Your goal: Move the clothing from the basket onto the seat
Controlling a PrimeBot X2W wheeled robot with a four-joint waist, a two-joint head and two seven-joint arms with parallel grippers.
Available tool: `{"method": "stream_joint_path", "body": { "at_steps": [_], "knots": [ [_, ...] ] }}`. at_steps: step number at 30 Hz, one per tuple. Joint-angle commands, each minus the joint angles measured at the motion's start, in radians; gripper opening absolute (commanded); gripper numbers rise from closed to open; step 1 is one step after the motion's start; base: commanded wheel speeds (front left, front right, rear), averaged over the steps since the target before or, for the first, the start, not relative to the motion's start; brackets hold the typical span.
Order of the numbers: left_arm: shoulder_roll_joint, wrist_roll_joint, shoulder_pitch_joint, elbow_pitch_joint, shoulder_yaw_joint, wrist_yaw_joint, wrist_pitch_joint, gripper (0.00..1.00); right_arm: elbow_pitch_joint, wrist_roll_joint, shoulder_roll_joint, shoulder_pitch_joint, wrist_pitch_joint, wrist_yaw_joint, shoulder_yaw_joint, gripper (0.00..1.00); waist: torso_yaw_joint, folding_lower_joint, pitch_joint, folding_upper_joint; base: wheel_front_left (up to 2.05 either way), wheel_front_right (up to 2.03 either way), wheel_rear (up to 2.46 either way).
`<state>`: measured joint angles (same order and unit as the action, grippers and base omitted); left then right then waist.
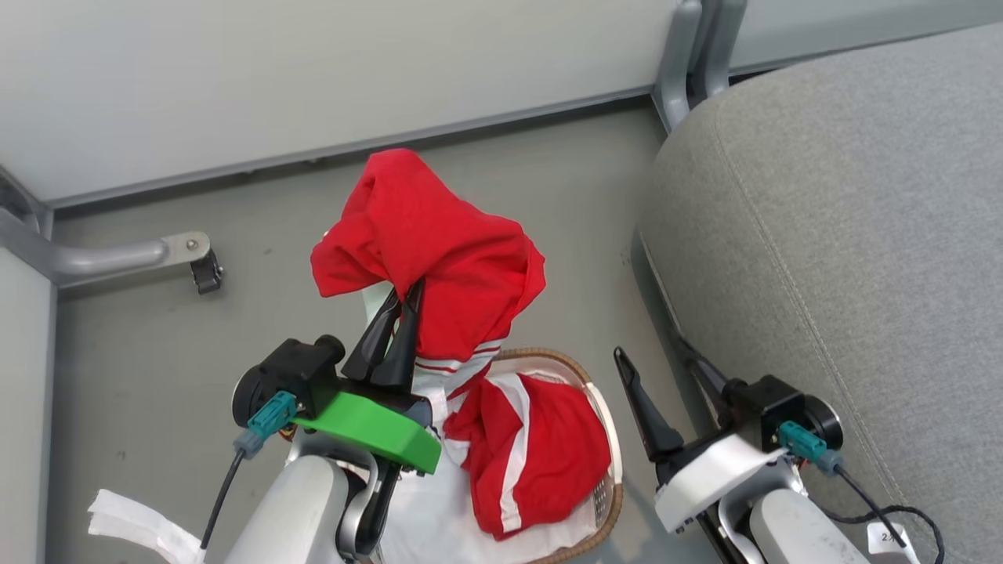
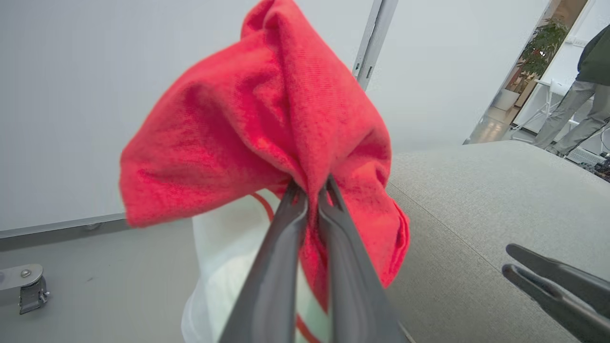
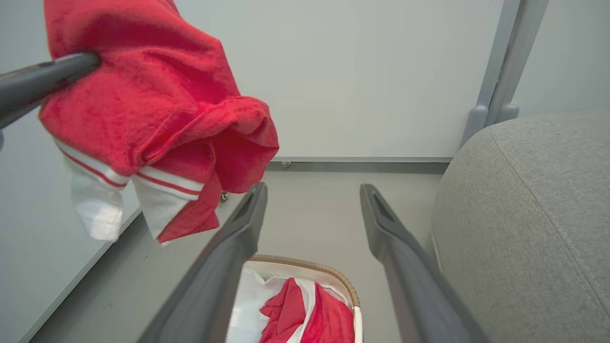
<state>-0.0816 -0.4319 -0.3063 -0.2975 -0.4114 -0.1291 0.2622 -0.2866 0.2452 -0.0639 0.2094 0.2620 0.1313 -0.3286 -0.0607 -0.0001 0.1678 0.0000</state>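
Observation:
My left gripper [image 1: 407, 301] is shut on a red garment [image 1: 423, 243] of the clothing, lifted above the basket [image 1: 564, 362]; its white-striped hem hangs down. In the left wrist view the fingers [image 2: 290, 224] pinch the red cloth [image 2: 267, 119] tightly. A second red garment with white stripes [image 1: 541, 454] lies in the basket on the white liner [image 1: 439, 509]. My right gripper [image 1: 654, 352] stands open and empty between the basket and the grey seat [image 1: 846, 235]. The right wrist view shows its spread gripper [image 3: 312, 190] above the basket [image 3: 305, 264], with the held garment [image 3: 143, 95] at upper left.
Pale partition walls close the back and left, with a grey post [image 1: 689, 55] by the seat's corner. A metal foot with a caster [image 1: 205, 274] sticks out on the left floor. White paper [image 1: 133, 517] lies at lower left. A person [image 2: 581, 95] stands far off.

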Motion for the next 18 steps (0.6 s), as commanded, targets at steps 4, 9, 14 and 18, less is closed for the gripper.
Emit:
{"method": "stream_joint_path", "body": {
  "at_steps": [4,9,14,18],
  "knots": [
    [0.002,0.005,0.030,0.034,0.000,-0.003,0.004,0.00,-0.009,0.001,-0.012,-0.039,0.004,-0.001,-0.031,1.00,0.018,0.0001,-0.072,0.0000,0.00,0.00,0.00],
    [0.003,0.003,0.043,0.062,-0.011,-0.003,0.004,0.00,-0.010,0.009,-0.032,-0.049,0.004,-0.001,-0.096,1.00,0.035,0.0001,-0.104,0.0000,0.00,0.00,0.00],
    [0.005,0.001,0.055,0.072,-0.033,-0.003,0.004,0.00,0.007,-0.011,-0.048,-0.012,0.004,-0.001,-0.167,1.00,0.056,0.0001,-0.123,0.0000,0.00,0.00,0.00],
    [0.007,-0.002,0.062,0.072,-0.051,-0.003,0.004,0.00,0.025,-0.033,-0.057,0.034,0.004,-0.001,-0.203,1.00,0.072,0.0001,-0.129,0.0000,0.00,0.00,0.00]
  ]
}}
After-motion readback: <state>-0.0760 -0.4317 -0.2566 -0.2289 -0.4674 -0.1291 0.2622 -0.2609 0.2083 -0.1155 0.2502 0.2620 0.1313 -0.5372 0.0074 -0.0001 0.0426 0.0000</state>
